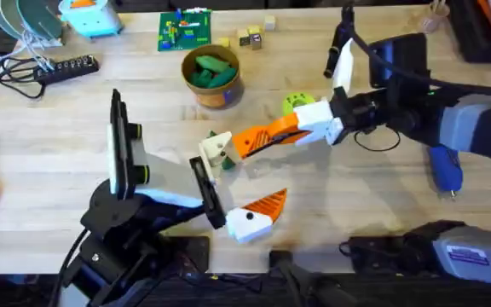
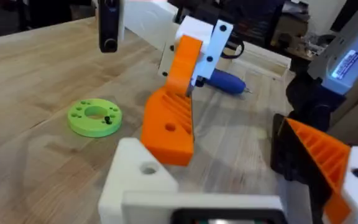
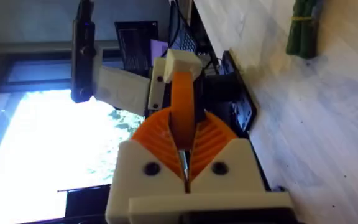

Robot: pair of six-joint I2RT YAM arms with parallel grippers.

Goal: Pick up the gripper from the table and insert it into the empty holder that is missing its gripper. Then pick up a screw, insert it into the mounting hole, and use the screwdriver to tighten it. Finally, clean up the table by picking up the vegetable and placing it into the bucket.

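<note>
Pointing toward the holder, the gripper lies tilted.

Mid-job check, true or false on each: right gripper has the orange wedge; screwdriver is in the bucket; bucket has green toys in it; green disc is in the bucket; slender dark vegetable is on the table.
1. The right gripper is shut on the orange wedge. True.
2. The screwdriver is in the bucket. False: it lies on the table by the right arm.
3. The bucket holds green toy vegetables. True.
4. The green disc is in the bucket. False: it lies flat on the table.
5. The slender dark vegetable lies on the table. True.
</note>
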